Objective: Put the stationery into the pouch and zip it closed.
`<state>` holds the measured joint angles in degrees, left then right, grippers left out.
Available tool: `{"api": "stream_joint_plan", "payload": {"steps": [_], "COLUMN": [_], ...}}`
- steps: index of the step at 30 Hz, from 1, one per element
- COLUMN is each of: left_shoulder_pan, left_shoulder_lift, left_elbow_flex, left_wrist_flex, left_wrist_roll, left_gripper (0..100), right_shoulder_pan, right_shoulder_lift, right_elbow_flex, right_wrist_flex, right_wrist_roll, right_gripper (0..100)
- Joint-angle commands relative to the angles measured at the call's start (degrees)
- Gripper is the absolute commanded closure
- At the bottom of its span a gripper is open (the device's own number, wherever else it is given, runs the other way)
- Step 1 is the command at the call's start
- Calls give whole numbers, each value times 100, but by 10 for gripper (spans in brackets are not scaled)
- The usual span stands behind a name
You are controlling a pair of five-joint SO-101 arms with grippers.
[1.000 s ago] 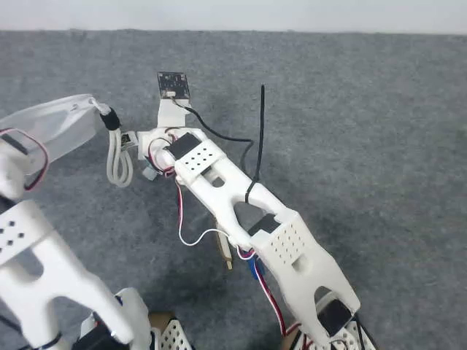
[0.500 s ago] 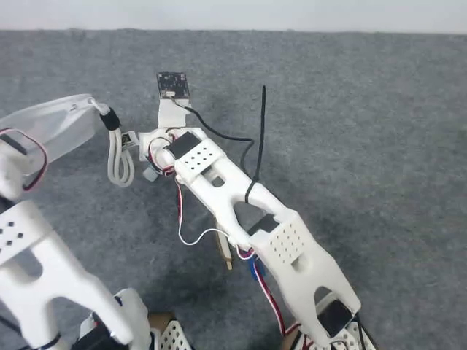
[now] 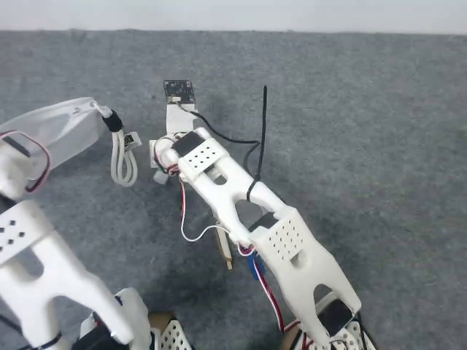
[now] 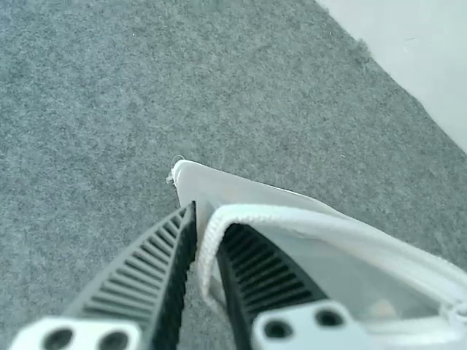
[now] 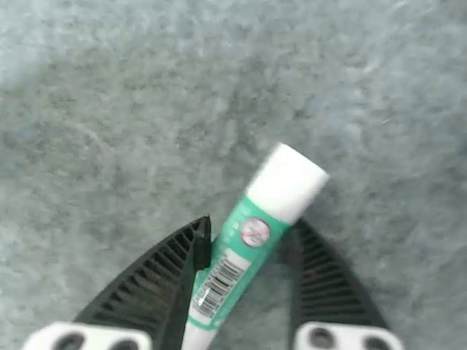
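**A:** Where is the glue stick (image 5: pixel 263 226) now?

**B:** It lies on the mat between the jaws of the right gripper (image 5: pixel 251 227). The jaws are still closing on the tube, one on each side of the green body. The white cap points out past the tips. It sits beside the pouch (image 3: pixel 62 127), near it but not touching. It is close to the white cord (image 3: pixel 120 164) that hangs from the pouch corner.

**A:** And the pouch itself?

**B:** The left gripper (image 4: pixel 206 219) pinches its rim. Those jaws are almost together, with only the white edge between them. The pouch is lifted above the mat (image 3: pixel 350 146), and I judge that its mouth is open, because the rim curves away from the jaws.

**A:** So the next step is to put the glue in. How will you do it well?

**B:** I would bring the tube over the mouth with the cap first and line it up with the long side of the pouch. I should pass above the cord, not through it, because it could catch on the jaw. The left arm must hold steady so the mouth does not fold. I would open the right jaws only when most of the tube is inside the rim; otherwise it may tip out.

**A:** Anything else waiting?

**B:** A thin tan stick (image 3: pixel 225 251) lies on the mat under the right arm, farther from the pouch. I think it is a pencil.
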<state>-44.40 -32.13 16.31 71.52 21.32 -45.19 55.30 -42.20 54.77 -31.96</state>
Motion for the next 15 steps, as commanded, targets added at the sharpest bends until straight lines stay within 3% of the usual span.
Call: {"api": "stream_joint_plan", "payload": {"steps": [1,7,15], "left_shoulder_pan": [-18,-9,35], "left_shoulder_lift": [-26,-26,-26], "left_elbow_flex": [-145,-145,-136], "left_wrist_flex": [-202,-193,-193], "left_wrist_roll": [53,53,62], "left_gripper": [991,991,991], "right_shoulder_pan": [66,224,268], "right_shoulder_lift": [-22,-92,-567], "right_elbow_flex": [-149,-149,-149], "right_wrist_flex": [101,215,1156], "right_wrist_roll": [308,352,1037], "right_gripper": [961,965,965]}}
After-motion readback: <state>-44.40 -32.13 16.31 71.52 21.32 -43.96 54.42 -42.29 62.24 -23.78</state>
